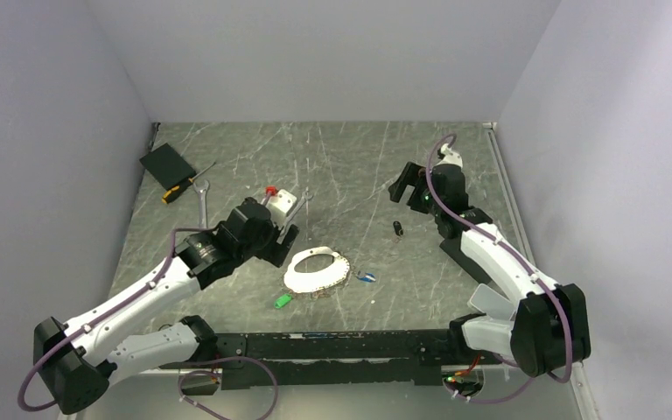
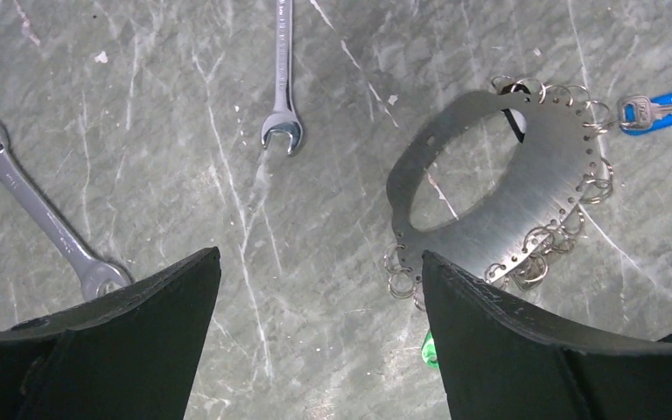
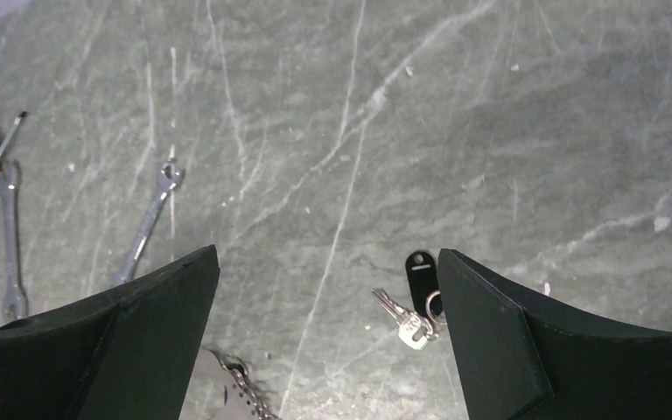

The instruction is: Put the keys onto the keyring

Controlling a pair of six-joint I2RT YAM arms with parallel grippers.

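The keyring point(image 1: 315, 271) is a wide silvery band loop edged with small rings, lying mid-table; it shows in the left wrist view point(image 2: 534, 175) and its edge shows in the right wrist view point(image 3: 236, 383). A blue key point(image 1: 367, 277) point(image 2: 656, 112) lies at its right rim. A green key point(image 1: 282, 300) point(image 2: 430, 350) lies on the table just near-left of the keyring. A black-tagged key point(image 1: 399, 229) point(image 3: 421, 280) lies apart to the right. My left gripper point(image 1: 282, 241) point(image 2: 319, 289) is open and empty, just left of the keyring. My right gripper point(image 1: 402, 187) point(image 3: 328, 280) is open and empty above the black key.
Two silver spanners point(image 1: 204, 197) point(image 1: 302, 206) lie at the back left; they also show in the left wrist view point(image 2: 282, 79) point(image 2: 35, 210). A black box point(image 1: 166, 164) and a screwdriver point(image 1: 179, 188) lie in the far left corner. White walls close three sides.
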